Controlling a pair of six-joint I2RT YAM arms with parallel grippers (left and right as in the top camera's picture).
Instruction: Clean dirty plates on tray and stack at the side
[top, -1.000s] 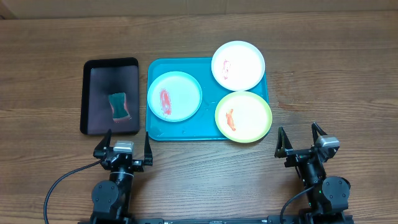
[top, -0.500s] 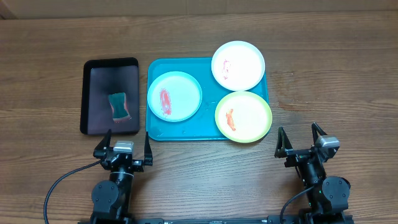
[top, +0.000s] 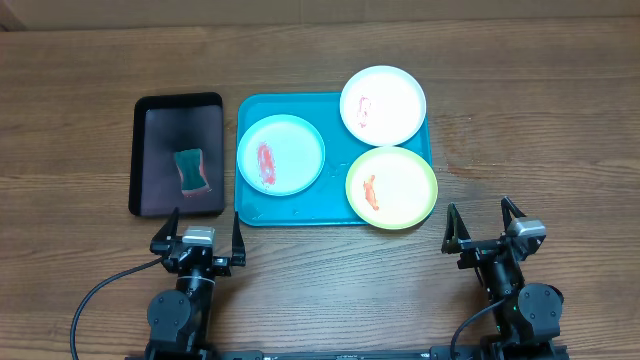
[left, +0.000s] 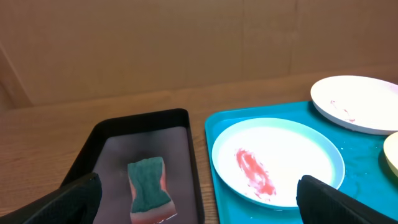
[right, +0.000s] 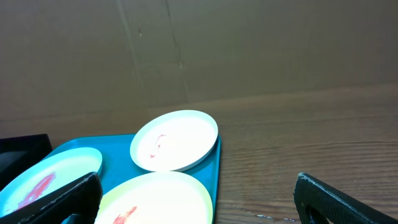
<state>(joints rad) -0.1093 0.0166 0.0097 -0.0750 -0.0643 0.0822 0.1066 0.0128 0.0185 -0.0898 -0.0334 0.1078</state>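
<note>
The turquoise tray (top: 250, 200) holds three plates. The light blue plate (top: 281, 153) at its left has a red smear; it also shows in the left wrist view (left: 277, 160). The white plate (top: 383, 104) at the back right has a faint red mark. The yellow-green plate (top: 391, 187) at the front right has an orange smear, also seen in the right wrist view (right: 155, 198). My left gripper (top: 198, 236) is open and empty in front of the black tray. My right gripper (top: 487, 228) is open and empty to the right of the turquoise tray.
A black tray (top: 150, 120) left of the turquoise tray holds a teal sponge (top: 190, 169) with a reddish edge, seen also in the left wrist view (left: 148, 186). A brown cardboard wall (right: 199, 50) stands behind the wooden table (top: 520, 120).
</note>
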